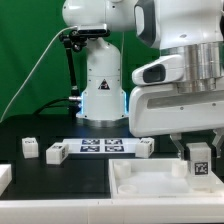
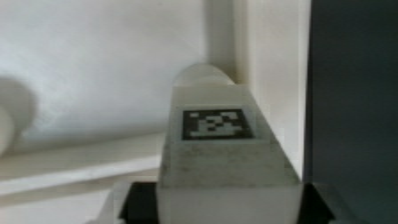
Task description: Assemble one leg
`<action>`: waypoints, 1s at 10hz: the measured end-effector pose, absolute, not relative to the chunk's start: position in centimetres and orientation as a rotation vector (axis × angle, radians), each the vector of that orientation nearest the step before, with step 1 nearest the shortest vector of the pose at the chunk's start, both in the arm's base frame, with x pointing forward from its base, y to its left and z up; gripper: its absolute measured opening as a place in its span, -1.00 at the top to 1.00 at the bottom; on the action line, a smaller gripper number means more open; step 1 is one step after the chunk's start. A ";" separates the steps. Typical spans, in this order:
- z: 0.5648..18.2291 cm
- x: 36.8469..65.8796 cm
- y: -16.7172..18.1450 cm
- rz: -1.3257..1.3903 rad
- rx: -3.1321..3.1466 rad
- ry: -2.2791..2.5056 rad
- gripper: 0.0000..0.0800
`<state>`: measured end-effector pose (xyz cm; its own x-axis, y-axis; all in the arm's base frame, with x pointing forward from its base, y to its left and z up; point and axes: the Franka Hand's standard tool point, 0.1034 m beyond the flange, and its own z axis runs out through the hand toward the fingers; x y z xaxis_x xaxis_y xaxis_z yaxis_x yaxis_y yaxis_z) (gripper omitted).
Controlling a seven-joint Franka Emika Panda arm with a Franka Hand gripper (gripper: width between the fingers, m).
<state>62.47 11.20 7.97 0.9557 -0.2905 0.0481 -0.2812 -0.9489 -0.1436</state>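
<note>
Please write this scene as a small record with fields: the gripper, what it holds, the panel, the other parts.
gripper: the gripper is shut on the leg
leg position: over the white panel, at its end on the exterior view's right; contact unclear
other legs: three loose legs on the table
marker board: the marker board lies flat among them

Black table (image 1: 60,190): marker board (image 1: 100,147) centre, three loose legs (image 1: 56,153) alongside, white panel (image 1: 150,188).

leg (image 2: 217,165): white, tag (image 2: 217,123) facing camera | gripper (image 2: 217,208): seemingly clamped on its near end | white panel (image 2: 98,55): behind
</note>
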 end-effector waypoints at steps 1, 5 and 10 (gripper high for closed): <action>7.9 62.6 11.1 -0.108 -2.927 0.673 0.27; 7.9 62.0 11.5 -0.089 -2.670 1.377 0.27; 7.8 62.0 11.4 -0.066 -2.592 1.492 0.07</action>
